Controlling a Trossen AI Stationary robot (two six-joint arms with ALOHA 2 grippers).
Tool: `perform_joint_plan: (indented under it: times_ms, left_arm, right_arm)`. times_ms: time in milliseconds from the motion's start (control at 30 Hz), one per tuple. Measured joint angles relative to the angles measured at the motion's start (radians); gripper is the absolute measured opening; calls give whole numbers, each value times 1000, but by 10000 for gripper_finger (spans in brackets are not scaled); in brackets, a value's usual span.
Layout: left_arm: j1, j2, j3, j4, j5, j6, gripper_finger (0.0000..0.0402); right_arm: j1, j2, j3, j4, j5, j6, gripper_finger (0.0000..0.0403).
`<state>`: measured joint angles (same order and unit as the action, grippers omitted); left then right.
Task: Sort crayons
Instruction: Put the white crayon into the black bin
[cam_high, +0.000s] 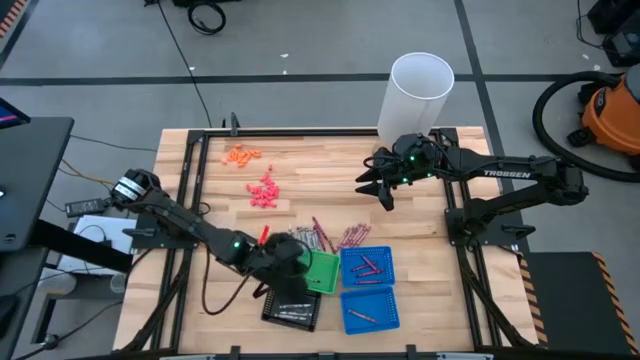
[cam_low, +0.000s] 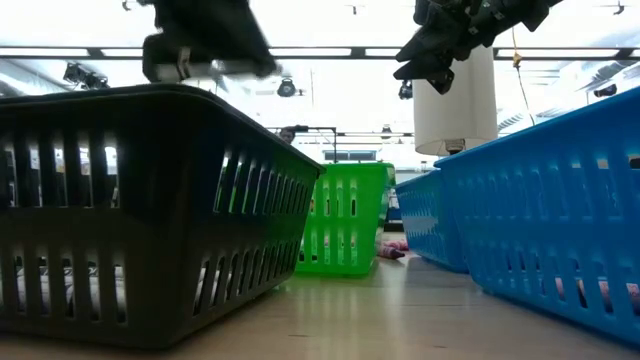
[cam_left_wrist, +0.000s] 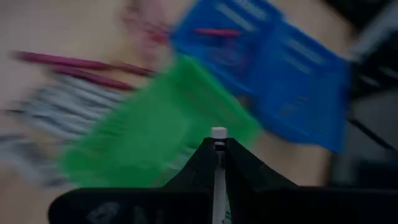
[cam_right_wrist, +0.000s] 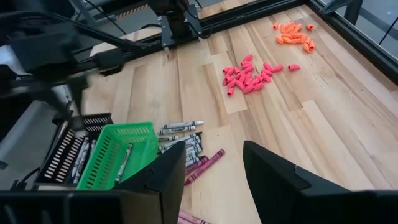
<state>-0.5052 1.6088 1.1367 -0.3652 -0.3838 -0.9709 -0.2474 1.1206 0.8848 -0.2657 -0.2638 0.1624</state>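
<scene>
Black slatted plastic basket (cam_low: 150, 210) fills the near edge of the low view, with the green slatted plastic basket (cam_low: 345, 215) behind it and two blue slatted plastic baskets (cam_low: 540, 200) alongside. Seen from above, the left claw (cam_high: 290, 262) hangs over the green basket on the light wooden bench (cam_high: 420, 215), clenched on a pale grey crayon (cam_left_wrist: 218, 168) that stands between its fingers. Loose grey and maroon crayons (cam_high: 325, 236) lie in a heap just beyond the baskets; a few maroon ones rest inside the blue baskets. Further back lie coral-pink chunky bits (cam_high: 263, 192) and small orange bits (cam_high: 241, 155). Well apart, the right claw (cam_high: 378, 186) hovers released near a tall white cylinder (cam_high: 417, 95).
</scene>
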Motion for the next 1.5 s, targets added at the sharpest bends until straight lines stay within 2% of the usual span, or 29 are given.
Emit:
perform_joint_plan:
  times_ms: [133,467,700,1267,1400,1500]
  left_arm:
    - [-42,32,-14,90,99,53,18]
    - [-97,129,-16,172,120,428,20]
    - [-92,161,-16,178,196,437,47]
    - [-71,141,10,118,218,429,116]
    - [-29,97,53,-8,178,486,117]
    - [9,58,62,-92,86,534,117]
  right_arm:
    - [0,0,0,1,0,-9,169]
    - [2,0,0,2,-23,-16,169]
    - [2,0,0,-3,-23,-13,169]
    - [-6,0,0,10,-34,-51,169]
    - [-10,0,0,10,-34,-54,169]
    - [-17,1,0,4,-34,-57,169]
